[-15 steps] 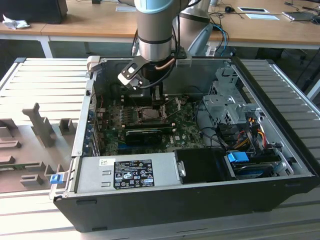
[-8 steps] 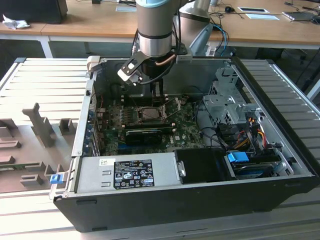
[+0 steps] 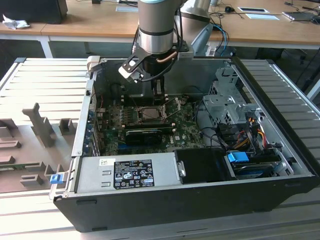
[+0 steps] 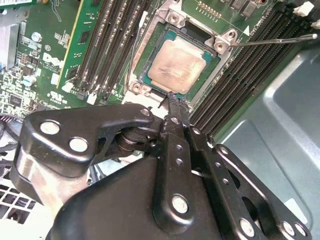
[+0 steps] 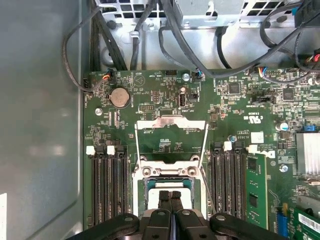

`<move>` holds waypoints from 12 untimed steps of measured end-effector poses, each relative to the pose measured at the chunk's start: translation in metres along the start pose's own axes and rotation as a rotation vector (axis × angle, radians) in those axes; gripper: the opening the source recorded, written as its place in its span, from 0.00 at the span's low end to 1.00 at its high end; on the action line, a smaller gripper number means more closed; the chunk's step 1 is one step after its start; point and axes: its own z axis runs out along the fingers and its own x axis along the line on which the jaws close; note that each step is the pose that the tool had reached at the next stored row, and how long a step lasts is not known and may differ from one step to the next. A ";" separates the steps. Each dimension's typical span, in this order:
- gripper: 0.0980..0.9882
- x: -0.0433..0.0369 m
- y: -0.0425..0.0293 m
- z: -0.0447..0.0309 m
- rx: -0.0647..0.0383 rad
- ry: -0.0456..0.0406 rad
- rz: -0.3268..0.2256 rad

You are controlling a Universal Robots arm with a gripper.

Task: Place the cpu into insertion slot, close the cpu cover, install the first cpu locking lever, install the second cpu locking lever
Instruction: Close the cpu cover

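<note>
Green board (image 3: 185,131) is seen in the exterior view, laid flat inside an open black case (image 3: 200,200), with the arm (image 3: 156,25) reaching down into it from above. The gripper (image 3: 159,91) is held low over the board, just above the far edge of the slot (image 3: 150,114), which sits near the board's middle; its finger spacing cannot be made out from here. In the second wrist view the cpu (image 4: 177,65) is found lying flat in the slot (image 4: 138,88), pale metal face up, squared within the silver rim. The gripper (image 4: 173,101) is closed, its two black fingers pressed together with nothing held between them. The tips are placed at the slot's rim, just beside one edge of the cpu and apart from its face. A thin wire lever (image 4: 272,41) is seen standing free off one corner of the slot, and long black memory slots (image 4: 107,45) are ranged on both sides. In the first wrist view the closed gripper (image 5: 171,196) is pointed at the slot (image 5: 167,172), and the cover (image 5: 171,124) is seen swung open beyond it, board showing through its window. Black cables (image 5: 125,35) are looped along the board's far edge.
</note>
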 end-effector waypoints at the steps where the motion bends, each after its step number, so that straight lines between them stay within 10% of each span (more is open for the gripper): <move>1: 0.01 0.0001 0.0001 -0.0020 0.000 0.0000 0.000; 12: 0.01 0.0007 0.0057 -0.0108 0.000 0.0000 0.000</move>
